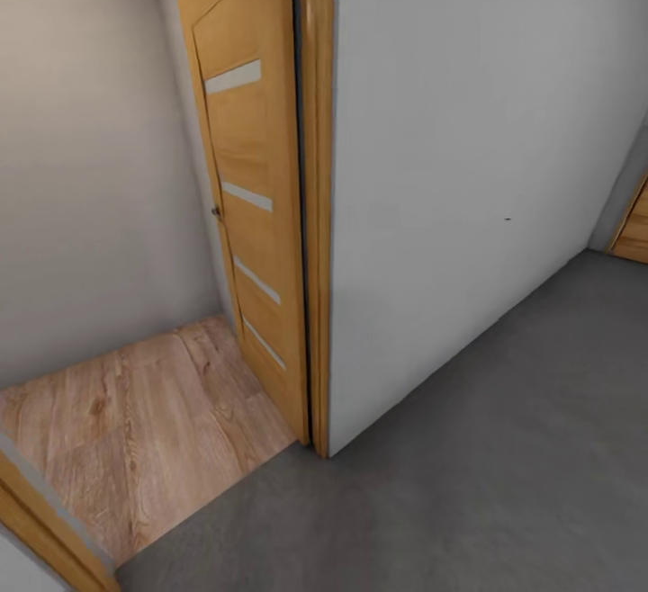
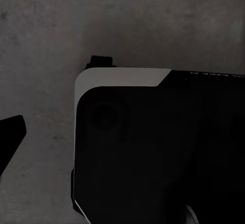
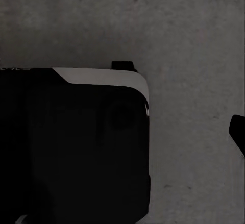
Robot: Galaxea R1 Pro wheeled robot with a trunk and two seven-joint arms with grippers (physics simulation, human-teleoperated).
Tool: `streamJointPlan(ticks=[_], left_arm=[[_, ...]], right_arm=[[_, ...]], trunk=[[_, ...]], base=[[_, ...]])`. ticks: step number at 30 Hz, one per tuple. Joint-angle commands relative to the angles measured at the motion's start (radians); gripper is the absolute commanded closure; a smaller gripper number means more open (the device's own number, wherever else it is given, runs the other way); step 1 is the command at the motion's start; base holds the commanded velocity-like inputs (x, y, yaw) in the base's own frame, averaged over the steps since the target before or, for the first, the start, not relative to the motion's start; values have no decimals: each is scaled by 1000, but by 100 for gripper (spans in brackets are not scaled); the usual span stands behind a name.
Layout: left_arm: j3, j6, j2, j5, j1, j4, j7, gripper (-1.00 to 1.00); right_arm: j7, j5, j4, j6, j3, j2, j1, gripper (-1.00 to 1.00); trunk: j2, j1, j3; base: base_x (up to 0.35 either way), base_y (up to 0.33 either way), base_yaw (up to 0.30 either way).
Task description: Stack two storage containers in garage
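The two storage containers are out of view. In the head view I stand on the garage's dark grey concrete floor, beside a doorway. Light wood plank flooring begins past the threshold at the left. Both wrist views look down on the same concrete floor and on my black, pale-rimmed base. One black fingertip of my left gripper pokes in at the frame's edge. One black fingertip of my right gripper does the same. Nothing shows between the fingers.
An open honey-wood door with frosted strips stands against the end of a white wall. Its wooden frame post marks the corner. Another wooden frame crosses the lower left. A second wood door shows at the far right.
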Motion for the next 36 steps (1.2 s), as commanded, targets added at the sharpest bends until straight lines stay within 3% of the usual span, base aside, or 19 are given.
streamJointPlan(ticks=[1,36], left_arm=[[-2,1,0,11,-1,0,-4,-100],[-2,1,-1,11,-1,0,-4,-100]], right_arm=[[-1,-9,3,-5,8,1,-1,-100],[-1,-10,3,-6,8,0,-1,-100]], trunk=[[-1,1,-1],[-1,1,-1]], base=[[326,0,187],[326,0,266]])
